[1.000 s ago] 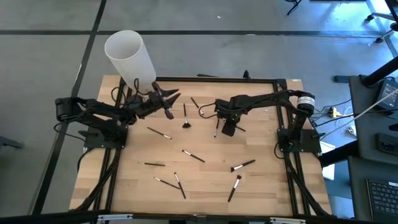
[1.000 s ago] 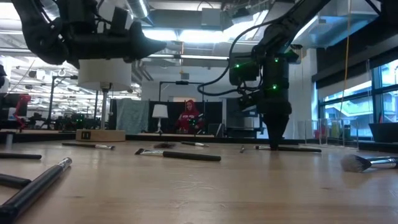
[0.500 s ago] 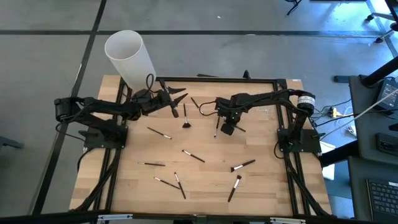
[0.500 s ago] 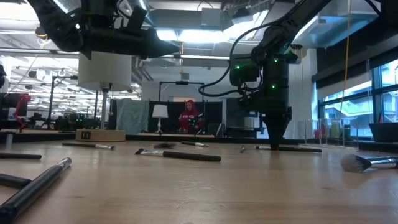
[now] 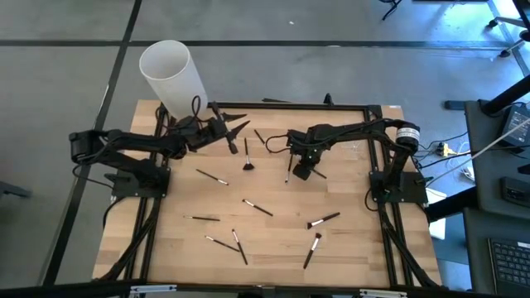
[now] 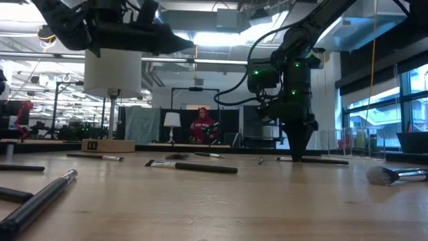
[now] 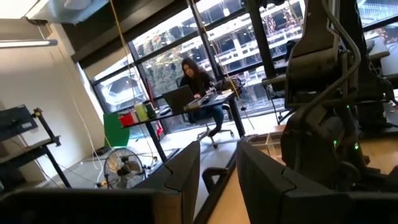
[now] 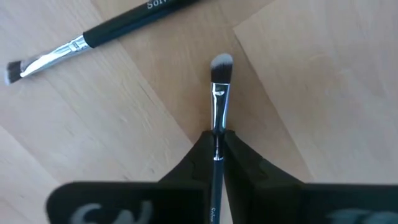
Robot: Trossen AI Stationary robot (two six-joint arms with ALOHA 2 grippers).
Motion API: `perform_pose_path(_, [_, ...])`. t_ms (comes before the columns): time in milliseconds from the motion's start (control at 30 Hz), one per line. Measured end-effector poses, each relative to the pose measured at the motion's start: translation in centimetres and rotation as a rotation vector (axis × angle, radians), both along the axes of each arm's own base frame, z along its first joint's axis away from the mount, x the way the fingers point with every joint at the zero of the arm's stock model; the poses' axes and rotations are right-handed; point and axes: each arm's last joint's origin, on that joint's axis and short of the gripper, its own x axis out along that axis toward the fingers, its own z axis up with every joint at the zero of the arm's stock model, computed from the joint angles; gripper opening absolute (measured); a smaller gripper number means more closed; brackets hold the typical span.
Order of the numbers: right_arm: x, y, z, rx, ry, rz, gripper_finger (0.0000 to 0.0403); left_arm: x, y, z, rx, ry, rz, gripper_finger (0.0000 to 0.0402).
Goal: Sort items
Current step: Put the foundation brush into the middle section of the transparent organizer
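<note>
Makeup brushes are scattered flat across the wooden table (image 5: 348, 248), and one slim brush (image 8: 217, 118) is pinched between the closed fingers of the right gripper (image 5: 301, 172). The handle is clamped near the ferrule, so that the pale tuft projects just ahead of the fingertips and lies against the wood; the grip appears chosen to keep the thin shaft from rolling. A second brush (image 8: 93, 38) lies just beyond the held tuft, apart from it. In the low view the right gripper (image 6: 299, 148) is pointed straight down onto the table. Farther off, the left gripper (image 5: 234, 127) is held raised above the table, its fingers parted and nothing visible between them, near the white cylinder (image 5: 172, 76), judged to be the collecting container. Remaining brushes (image 5: 317, 221) lie well apart from both grippers.
</note>
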Motion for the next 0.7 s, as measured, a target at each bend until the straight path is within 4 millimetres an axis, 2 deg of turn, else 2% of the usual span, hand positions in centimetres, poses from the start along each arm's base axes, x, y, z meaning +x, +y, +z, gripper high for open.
perform_pose_path(167, [0.0,0.0,1.7,-0.030,-0.051,-0.043,0.0029,-0.3,-0.1,0.5,0.007,-0.019,0.000,0.0099])
perform_pose_path(333, [-0.7,0.0,5.7,-0.124,-0.204,-0.104,0.0030,-0.3,-0.1,0.6,0.030,-0.014,0.004,0.0098])
perform_pose_path(500, [-3.0,0.3,9.4,-0.287,-0.331,-0.180,0.0025,-0.3,-0.1,0.6,0.044,-0.006,0.007,0.0099])
perform_pose_path(700, [-7.6,0.6,12.8,-0.617,-0.420,-0.336,0.0033,-0.3,-0.1,0.6,0.047,-0.010,0.007,0.0099])
